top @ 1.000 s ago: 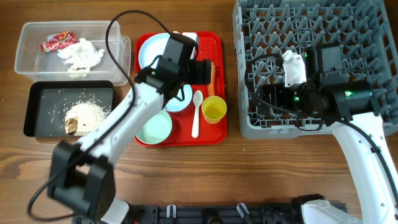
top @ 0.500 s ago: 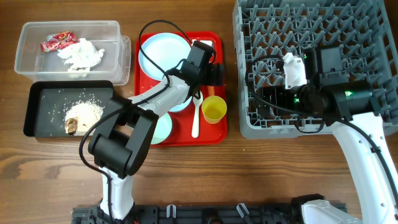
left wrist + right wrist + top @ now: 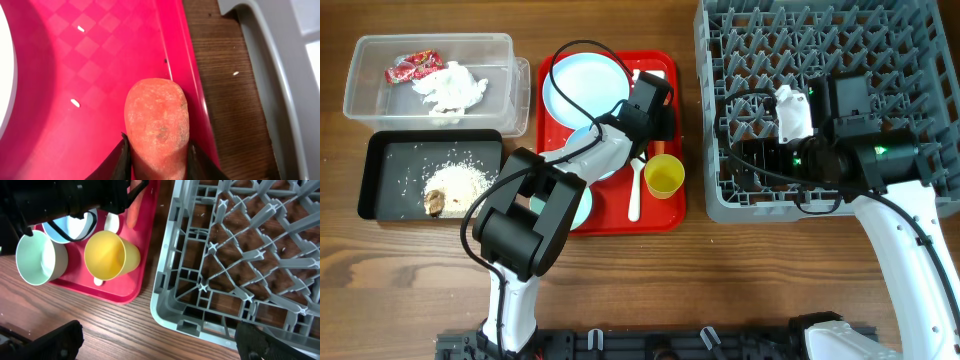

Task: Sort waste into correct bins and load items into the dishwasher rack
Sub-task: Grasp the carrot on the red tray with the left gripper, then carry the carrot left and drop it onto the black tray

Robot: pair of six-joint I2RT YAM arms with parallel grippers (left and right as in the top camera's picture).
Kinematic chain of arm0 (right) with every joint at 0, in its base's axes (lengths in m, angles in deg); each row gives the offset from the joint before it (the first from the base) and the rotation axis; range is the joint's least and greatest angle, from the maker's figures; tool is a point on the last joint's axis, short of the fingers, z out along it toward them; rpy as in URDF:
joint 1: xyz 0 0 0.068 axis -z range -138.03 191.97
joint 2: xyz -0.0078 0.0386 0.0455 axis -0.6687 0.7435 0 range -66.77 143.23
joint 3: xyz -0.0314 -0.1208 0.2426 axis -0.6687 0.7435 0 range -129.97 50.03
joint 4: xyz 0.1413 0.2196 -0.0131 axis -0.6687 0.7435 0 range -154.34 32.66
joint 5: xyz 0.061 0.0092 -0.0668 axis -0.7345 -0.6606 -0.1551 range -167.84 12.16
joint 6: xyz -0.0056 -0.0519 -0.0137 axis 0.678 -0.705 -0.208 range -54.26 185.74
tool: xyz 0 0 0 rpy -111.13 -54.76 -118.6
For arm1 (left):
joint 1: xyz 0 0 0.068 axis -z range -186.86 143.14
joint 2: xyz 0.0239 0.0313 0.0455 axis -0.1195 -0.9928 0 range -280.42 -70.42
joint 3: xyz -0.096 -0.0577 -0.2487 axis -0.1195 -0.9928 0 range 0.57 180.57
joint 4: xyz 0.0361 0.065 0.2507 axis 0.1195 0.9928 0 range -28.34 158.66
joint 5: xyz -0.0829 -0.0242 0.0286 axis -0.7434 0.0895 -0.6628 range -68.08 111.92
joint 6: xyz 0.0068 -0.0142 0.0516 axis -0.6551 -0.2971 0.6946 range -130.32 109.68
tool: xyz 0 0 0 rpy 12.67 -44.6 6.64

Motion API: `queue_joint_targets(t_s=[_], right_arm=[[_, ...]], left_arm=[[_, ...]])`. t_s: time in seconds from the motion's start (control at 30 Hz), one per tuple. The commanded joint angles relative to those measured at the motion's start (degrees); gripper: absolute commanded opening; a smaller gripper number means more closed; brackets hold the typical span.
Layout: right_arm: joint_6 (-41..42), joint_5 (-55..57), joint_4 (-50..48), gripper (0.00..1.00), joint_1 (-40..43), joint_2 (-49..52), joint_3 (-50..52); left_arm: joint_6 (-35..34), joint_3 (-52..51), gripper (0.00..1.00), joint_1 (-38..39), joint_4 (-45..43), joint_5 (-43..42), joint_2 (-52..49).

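My left gripper [image 3: 157,161] is shut on the orange carrot piece [image 3: 157,125], which lies along the right rim of the red tray [image 3: 100,60]. From overhead, the left gripper [image 3: 654,120] hides most of the carrot [image 3: 658,147]. My right gripper [image 3: 160,345] stands open with nothing in it, above the front left corner of the grey dishwasher rack [image 3: 240,255]. On the tray sit a pale blue plate [image 3: 582,82], a yellow cup [image 3: 664,176], a white spoon [image 3: 635,190] and a pale green bowl [image 3: 35,260]. The small blue bowl [image 3: 75,227] is partly hidden.
The clear tub [image 3: 370,100] at the back left holds a red-and-white wrapper [image 3: 410,66] and a crumpled tissue [image 3: 448,88]. In front of it, the black tray [image 3: 380,190] holds rice [image 3: 460,178] and a brownish lump [image 3: 435,203]. Loose rice grains [image 3: 75,102] lie on the red tray.
My left gripper moved right across the red tray to its right rim and closed on the carrot piece. The right arm has not moved.
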Motion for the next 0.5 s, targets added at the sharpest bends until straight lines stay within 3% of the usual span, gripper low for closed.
queue_joint_targets(t_s=[0.0,0.07,0.23,0.47], right_arm=[[0.6,-0.7,0.0,1.00,-0.1,0.5,-0.9],[0.6,-0.7,0.1,1.00,-0.1,0.5,-0.9],[0.2,-0.7,0.2,1.00,-0.1,0.5,-0.9],[0.2,-0.6,0.0,1.00,-0.1,0.5,-0.9]], left_arm=[[0.0,0.9,0.24,0.0,-1.0,0.6,0.6],[0.0,0.9,0.18,-0.6,-1.1,0.6,2.8],[0.0,0.9,0.18,-3.1,0.4,0.6,10.9],[0.0,0.9,0.20,-6.9,12.9,0.6,21.8]])
